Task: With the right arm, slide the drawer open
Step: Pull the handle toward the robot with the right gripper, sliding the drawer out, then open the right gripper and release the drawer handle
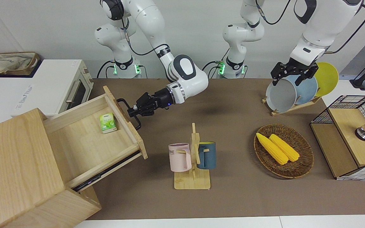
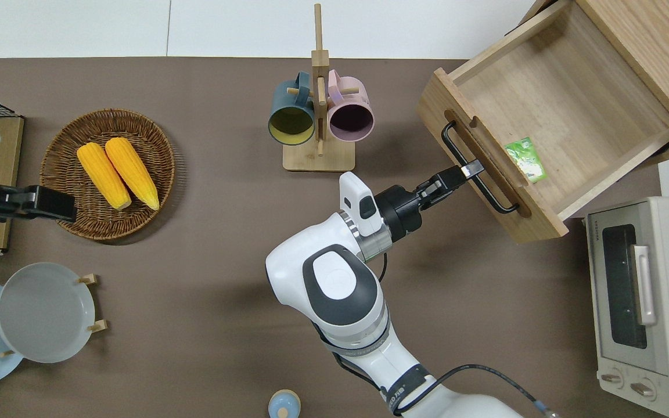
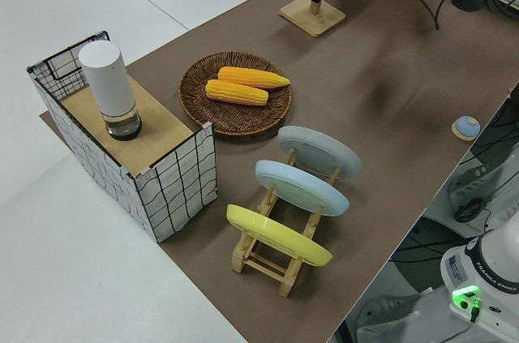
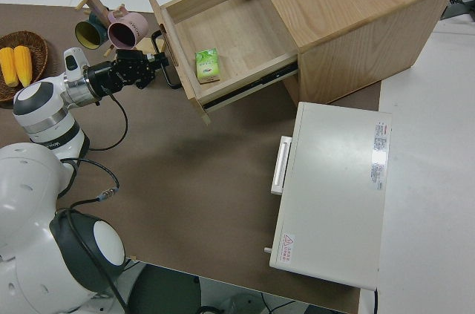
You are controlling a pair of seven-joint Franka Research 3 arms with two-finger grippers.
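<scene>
In the front view we see the drawer (image 1: 90, 139) pulled well out of the pale-wood cabinet (image 1: 17, 171) at the right arm's end of the table (image 1: 233, 196). A small green packet (image 1: 108, 123) lies inside it, against the front panel. The right gripper (image 1: 134, 111) is at the black bar handle (image 1: 128, 112), its fingers pinching the bar. The left arm (image 1: 312, 34) is parked.

From overhead we find the right gripper (image 2: 467, 170) reaching from the arm's wrist to the handle (image 2: 477, 168), one silver-tipped finger (image 2: 473, 168) lying across the bar and the pincer pressed on it. The drawer (image 2: 549, 110) stands open at a slant, and the green packet (image 2: 524, 159) rests just inside its front. The white toaster oven (image 2: 648, 302) sits beside the cabinet, nearer to the robots. The mug stand (image 2: 319, 116) with a blue and a pink mug stands near the drawer's front, apart from it.

The left side view gives us the basket of corn (image 3: 237, 92), the plate rack (image 3: 284, 213) and the wire shelf (image 3: 122, 140); the drawer is out of its field.

In the right side view we see the drawer (image 4: 223, 47) drawn out from the cabinet (image 4: 356, 10), the packet (image 4: 208, 65) on its floor, and the right gripper (image 4: 154, 67) clamped on the handle (image 4: 165, 61).
</scene>
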